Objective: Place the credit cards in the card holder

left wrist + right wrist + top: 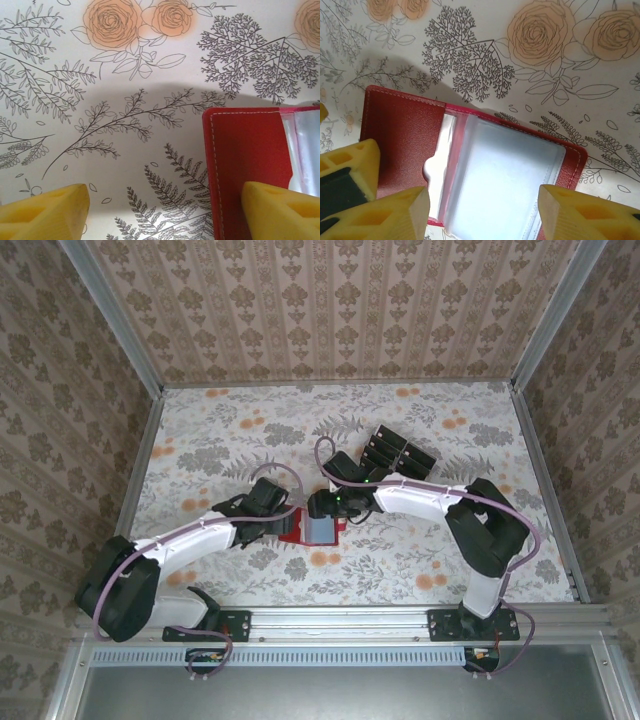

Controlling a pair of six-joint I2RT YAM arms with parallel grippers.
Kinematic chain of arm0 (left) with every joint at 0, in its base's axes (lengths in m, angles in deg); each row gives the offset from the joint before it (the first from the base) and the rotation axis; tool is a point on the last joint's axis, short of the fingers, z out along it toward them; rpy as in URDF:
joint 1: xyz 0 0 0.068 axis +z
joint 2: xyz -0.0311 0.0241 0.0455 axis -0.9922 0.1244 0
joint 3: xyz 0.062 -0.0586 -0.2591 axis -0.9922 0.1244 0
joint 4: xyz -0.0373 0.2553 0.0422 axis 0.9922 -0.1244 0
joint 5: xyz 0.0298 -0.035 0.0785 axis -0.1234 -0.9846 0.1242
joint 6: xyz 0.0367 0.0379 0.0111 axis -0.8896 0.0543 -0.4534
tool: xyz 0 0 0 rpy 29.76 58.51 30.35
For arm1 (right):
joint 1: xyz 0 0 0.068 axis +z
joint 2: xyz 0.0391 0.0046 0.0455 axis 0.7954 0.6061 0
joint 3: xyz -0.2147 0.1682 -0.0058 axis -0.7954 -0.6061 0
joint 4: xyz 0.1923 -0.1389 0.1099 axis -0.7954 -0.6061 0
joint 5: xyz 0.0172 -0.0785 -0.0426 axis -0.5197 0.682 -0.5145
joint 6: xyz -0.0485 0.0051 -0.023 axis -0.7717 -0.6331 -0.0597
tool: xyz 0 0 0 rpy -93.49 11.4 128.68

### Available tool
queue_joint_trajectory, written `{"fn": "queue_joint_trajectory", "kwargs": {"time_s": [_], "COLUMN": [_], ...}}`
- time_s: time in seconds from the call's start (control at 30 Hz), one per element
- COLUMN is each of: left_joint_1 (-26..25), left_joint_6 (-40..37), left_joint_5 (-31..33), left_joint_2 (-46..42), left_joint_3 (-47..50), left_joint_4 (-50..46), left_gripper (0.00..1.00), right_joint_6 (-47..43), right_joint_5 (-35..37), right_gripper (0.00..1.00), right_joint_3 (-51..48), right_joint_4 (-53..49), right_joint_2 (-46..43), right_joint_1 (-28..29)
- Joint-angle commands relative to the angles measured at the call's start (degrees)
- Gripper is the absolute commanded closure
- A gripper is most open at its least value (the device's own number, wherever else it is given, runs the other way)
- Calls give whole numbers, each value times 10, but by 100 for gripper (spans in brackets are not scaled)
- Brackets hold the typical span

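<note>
Both wide and empty, left gripper [162, 212] and right gripper [485, 215] frame the open wallet [400, 135]; next, fetch a card [395, 453].

The card holder [400, 135] lies open (red), black credit cards [395, 452] apart.

Card holder [250, 150] cut off by right, bottom edges; credit cards [395, 453] too small to count.
</note>
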Motion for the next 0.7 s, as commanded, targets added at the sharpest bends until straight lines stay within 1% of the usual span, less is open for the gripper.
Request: {"fn": "queue_joint_trajectory", "kwargs": {"time_s": [0.0,0.27,0.43,0.67], "left_joint_1": [-4,-4,-4,-5], "left_joint_6": [14,11,26,34], "left_joint_5": [29,27,13,-3], "left_joint_2": [-10,-35,-31,-7], "left_joint_3": [13,38,76,91], "left_joint_4": [-18,-21,19,59], "left_gripper": [19,18,19,19], "right_joint_6": [-1,17,18,22], "right_joint_5": [-17,-25,-19,-14], "right_gripper": [40,43,43,43], "right_joint_3": [9,6,7,16], "right_joint_4": [-12,2,-7,-14], "right_joint_2": [11,32,41,56], "right_joint_1": [-3,-1,0,5]}}
